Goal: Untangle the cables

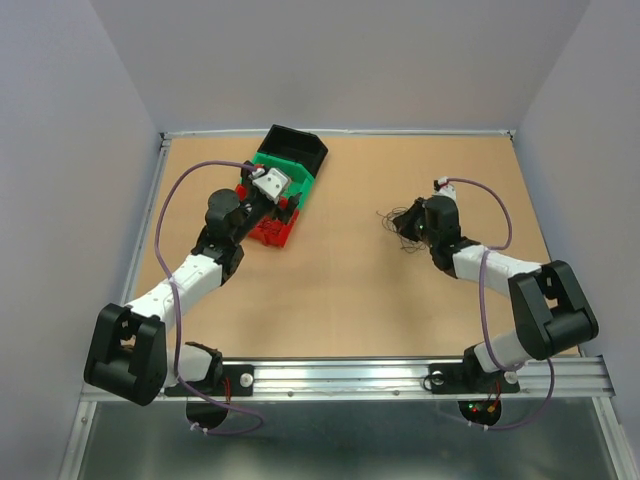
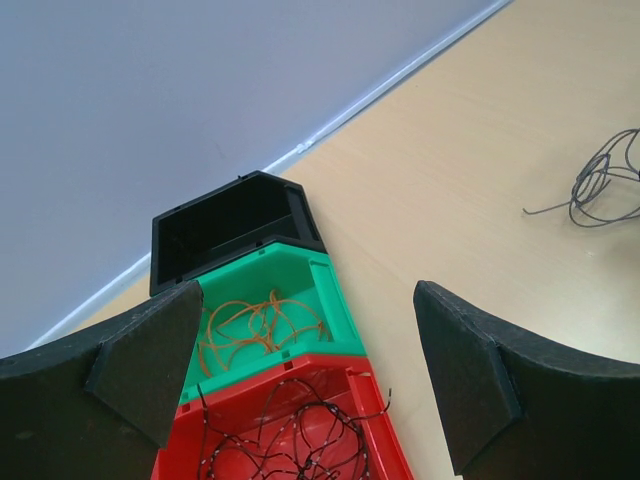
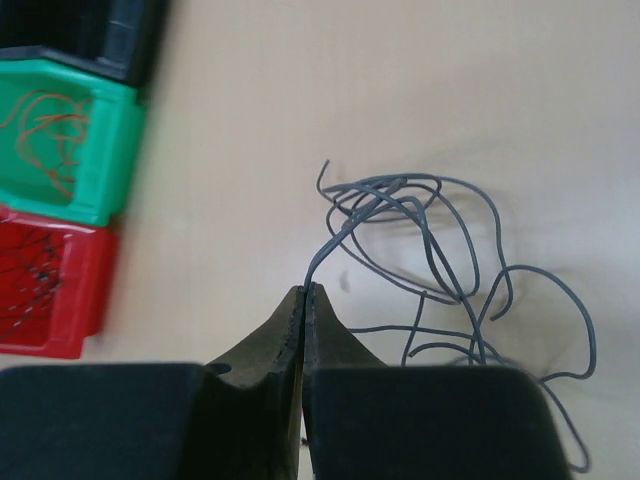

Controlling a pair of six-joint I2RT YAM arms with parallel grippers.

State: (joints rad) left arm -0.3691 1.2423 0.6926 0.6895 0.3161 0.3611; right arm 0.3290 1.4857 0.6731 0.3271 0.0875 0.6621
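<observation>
thin dark grey cables (image 3: 380,200), loosely tangled

Each arm — the left arm (image 1: 190,275) and the right arm (image 1: 495,262) — had white link shells between bulky black joint housings. A thin purple cable (image 1: 165,215) looped along each. A white block (image 1: 272,183) capped the left wrist. Red and orange wires showed at 6 o'clock of the right base (image 1: 465,378). The left gripper (image 2: 305,370) had matte black, wedge-shaped fingers (image 2: 140,365) — the right gripper (image 3: 303,300) likewise.
</observation>
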